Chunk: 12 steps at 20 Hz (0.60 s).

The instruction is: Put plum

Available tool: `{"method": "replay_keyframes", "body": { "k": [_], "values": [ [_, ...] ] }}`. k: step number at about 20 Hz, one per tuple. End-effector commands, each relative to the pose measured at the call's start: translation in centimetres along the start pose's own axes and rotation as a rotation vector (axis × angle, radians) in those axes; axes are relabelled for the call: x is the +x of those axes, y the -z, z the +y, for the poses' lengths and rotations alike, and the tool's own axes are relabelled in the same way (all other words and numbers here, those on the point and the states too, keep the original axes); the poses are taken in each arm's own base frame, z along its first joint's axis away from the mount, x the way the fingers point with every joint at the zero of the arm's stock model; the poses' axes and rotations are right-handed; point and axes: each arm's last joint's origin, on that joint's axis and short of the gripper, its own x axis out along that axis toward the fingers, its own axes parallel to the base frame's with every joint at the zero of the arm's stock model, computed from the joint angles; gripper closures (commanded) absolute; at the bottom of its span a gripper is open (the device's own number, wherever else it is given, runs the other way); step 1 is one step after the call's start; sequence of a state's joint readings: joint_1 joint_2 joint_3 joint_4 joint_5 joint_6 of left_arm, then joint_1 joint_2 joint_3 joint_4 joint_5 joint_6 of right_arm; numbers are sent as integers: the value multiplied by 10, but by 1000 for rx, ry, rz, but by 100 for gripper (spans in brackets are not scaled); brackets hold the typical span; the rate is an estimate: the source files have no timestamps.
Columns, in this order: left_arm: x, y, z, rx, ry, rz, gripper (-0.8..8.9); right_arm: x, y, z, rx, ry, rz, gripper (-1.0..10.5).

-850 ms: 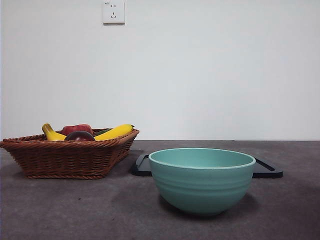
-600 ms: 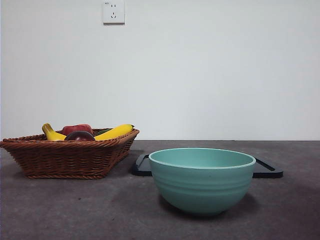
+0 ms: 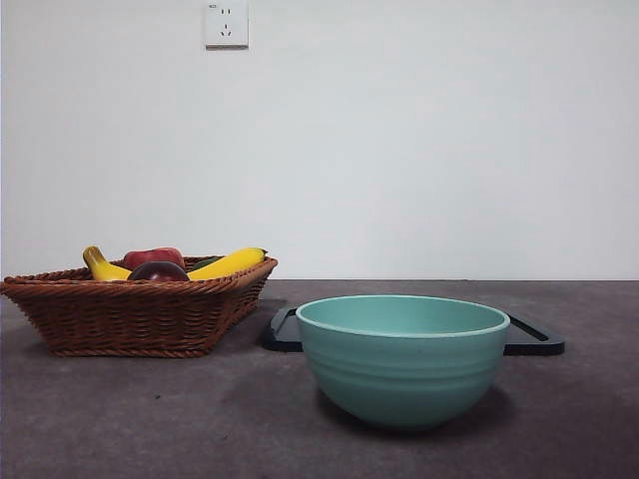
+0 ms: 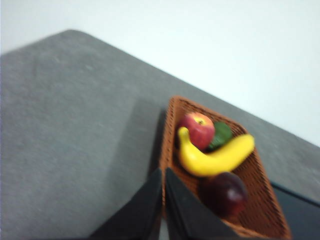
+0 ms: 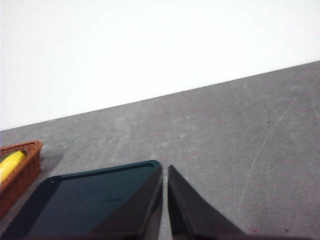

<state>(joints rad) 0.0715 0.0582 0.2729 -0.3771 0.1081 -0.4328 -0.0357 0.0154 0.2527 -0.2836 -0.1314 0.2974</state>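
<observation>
The plum (image 3: pixel 158 270), dark maroon and glossy, lies in the wicker basket (image 3: pixel 140 311) at the left of the table. The left wrist view shows the plum (image 4: pixel 224 192) at the basket's (image 4: pixel 270 222) near end, beside a banana (image 4: pixel 215 156) and a red apple (image 4: pixel 197 129). My left gripper (image 4: pixel 164 172) is held shut short of the basket, well clear of the plum. Raised short of the black tray (image 5: pixel 95 197), my right gripper (image 5: pixel 165 170) is shut too, with nothing in it. Neither arm shows in the front view.
A teal bowl (image 3: pixel 402 357) stands at the front middle of the table. Behind it lies the flat black tray (image 3: pixel 534 337). In the basket are also a banana (image 3: pixel 228 263), a red apple (image 3: pixel 155 255) and something green (image 4: pixel 220 134).
</observation>
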Motion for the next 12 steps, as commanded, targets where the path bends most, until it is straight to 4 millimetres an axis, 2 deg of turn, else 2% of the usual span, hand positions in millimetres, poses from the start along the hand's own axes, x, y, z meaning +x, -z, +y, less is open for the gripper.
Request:
{"method": "replay_keyframes", "body": {
  "k": [1,7,12],
  "values": [
    [-7,-17,-11,11,46,23,805,-7,-17,6,17,-5,21,940],
    [-13,-45,-28,97,144,172,805,-15,-48,21,-26,-90,187,940],
    [-11,-62,-41,163,265,322,805,-12,-67,31,-66,-211,379,940]
  ]
}}
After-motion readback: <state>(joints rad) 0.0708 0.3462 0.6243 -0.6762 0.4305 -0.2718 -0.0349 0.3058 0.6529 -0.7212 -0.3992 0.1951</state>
